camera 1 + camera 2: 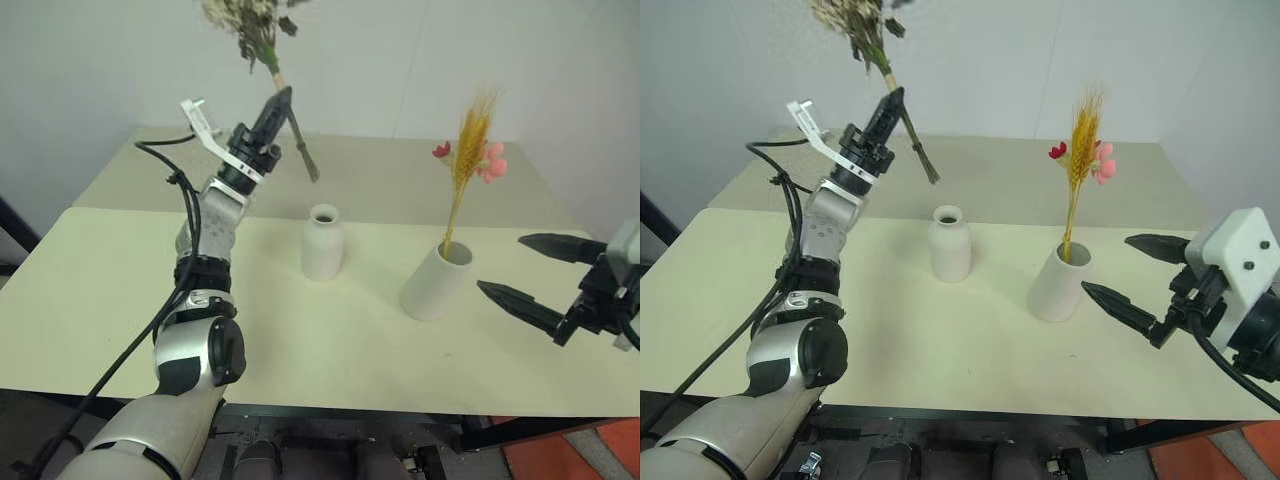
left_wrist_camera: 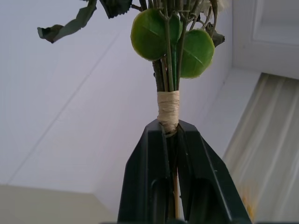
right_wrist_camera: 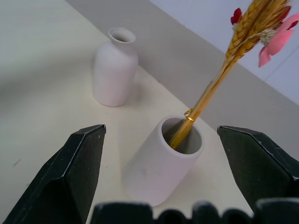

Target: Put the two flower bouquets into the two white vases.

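The yellow plume (image 1: 468,150) stands in the wide vase (image 1: 436,283); left gripper (image 1: 277,106) clenches the bushy bouquet (image 1: 250,30) above the empty bottle vase (image 1: 323,243); right gripper (image 1: 540,270) is released.

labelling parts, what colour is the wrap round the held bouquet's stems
Pale cream-beige wrap, clearest in the left wrist view.

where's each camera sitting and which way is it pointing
Left eye view: on the head, looking forward and down at the table; both arms show, the left gripper raising the bushy bouquet.
Right eye view: beside it, the same scene.
Left wrist view: looks up along shut fingers at the bouquet's tied stems.
Right wrist view: looks between open fingers at the wide vase with the yellow plume.
Shared: the bottle vase in the right wrist view and both eye views.
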Controlling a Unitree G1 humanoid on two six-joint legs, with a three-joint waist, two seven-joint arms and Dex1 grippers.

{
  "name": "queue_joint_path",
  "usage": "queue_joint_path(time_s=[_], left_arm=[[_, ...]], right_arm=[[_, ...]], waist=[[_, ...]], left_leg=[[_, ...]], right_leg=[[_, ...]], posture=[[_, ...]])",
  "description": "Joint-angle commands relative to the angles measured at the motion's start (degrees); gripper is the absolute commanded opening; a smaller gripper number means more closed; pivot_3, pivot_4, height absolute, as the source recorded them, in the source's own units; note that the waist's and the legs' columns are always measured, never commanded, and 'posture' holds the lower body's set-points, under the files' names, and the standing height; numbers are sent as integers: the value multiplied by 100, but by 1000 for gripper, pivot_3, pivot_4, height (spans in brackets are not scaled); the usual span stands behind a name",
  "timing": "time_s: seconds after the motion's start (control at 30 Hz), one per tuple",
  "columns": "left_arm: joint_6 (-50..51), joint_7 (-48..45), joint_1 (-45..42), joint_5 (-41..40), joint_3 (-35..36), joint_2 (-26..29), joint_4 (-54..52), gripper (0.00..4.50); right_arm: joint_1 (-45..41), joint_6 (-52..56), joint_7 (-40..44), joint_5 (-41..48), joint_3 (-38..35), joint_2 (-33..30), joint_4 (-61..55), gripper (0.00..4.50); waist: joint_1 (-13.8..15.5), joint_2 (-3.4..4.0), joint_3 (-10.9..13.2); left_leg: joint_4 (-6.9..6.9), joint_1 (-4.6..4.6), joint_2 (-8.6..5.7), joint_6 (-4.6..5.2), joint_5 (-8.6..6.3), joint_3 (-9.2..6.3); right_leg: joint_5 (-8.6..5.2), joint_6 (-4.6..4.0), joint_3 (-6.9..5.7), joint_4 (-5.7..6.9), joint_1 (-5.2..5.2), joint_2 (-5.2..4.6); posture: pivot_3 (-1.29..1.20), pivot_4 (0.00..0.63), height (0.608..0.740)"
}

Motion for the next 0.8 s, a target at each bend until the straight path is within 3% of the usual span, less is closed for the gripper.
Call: queue_joint_path(time_s=[0.03,0.8], left_arm=[[-343,-345,-4,275,-320,-11,-128,34],[-1528,-796,291,1065,-683,-111,680,34]], right_arm=[[69,-70,-120,8,-282,26,-178,4500],[111,-225,-160,-208,-82,-59,-3,4500]], waist=[[6,0,0],[14,0,0]], left_leg=[[0,0,0,0,0,0],[-2,1,0,0,0,0]], right_leg=[[0,0,0,-1,0,-1],[0,0,1,-2,1,0]], posture=[[0,150,740],[0,150,740]])
